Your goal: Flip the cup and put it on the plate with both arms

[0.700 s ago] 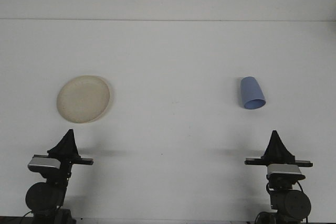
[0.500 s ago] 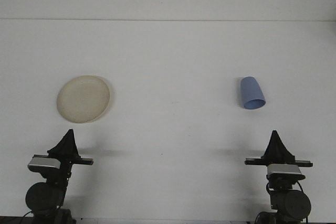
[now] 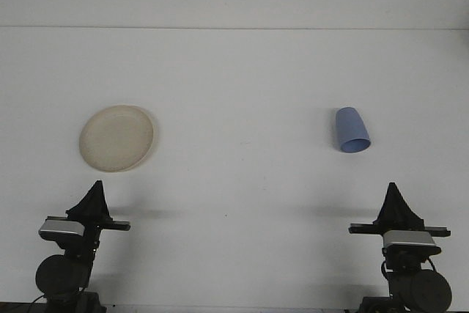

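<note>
At the near left edge the left gripper (image 3: 94, 190) points away over the table (image 3: 242, 71) with its jaws drawn to a closed point, holding nothing. Just beyond it the cream plate (image 3: 117, 138) lies flat, with bare surface on every side. Far to the right, well apart from the plate, the blue cup (image 3: 351, 130) lies on its side, its mouth toward the near edge. It could roll off if a finger nudges its rounded wall instead of closing across it, and a handover between the arms could drop it over the wide gap. At the near right the right gripper (image 3: 396, 196) sits likewise closed and empty, with clear room ahead to the cup and no clutter anywhere.
</note>
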`<state>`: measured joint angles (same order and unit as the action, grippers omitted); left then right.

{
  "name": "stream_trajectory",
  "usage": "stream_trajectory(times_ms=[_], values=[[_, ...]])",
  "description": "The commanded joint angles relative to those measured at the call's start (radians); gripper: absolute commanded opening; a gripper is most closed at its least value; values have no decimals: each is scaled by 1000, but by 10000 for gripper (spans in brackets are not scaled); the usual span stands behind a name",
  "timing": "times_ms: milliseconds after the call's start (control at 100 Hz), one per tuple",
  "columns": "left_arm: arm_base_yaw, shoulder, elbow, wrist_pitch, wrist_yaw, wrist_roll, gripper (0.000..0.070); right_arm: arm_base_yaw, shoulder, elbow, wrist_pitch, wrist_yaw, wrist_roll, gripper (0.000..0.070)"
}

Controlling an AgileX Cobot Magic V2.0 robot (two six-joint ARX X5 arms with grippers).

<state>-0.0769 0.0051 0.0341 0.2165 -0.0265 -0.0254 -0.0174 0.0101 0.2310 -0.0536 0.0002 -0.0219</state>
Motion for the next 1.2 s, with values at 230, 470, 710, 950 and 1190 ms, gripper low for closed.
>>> stream_trajectory(times_ms=[230, 470, 710, 950, 1190], values=[[0, -2, -20, 10, 1, -6, 11, 1, 191, 347, -380, 0, 25, 0], [0, -2, -20, 10, 1, -6, 11, 1, 436, 616, -647, 0, 25, 0], [0, -2, -20, 10, 1, -6, 11, 1, 621, 761, -821, 0, 30, 0], [0, -2, -20, 10, 1, -6, 11, 1, 673, 764, -858, 1, 47, 0], [0, -2, -20, 10, 1, -6, 11, 1, 671, 764, -860, 0, 48, 15]])
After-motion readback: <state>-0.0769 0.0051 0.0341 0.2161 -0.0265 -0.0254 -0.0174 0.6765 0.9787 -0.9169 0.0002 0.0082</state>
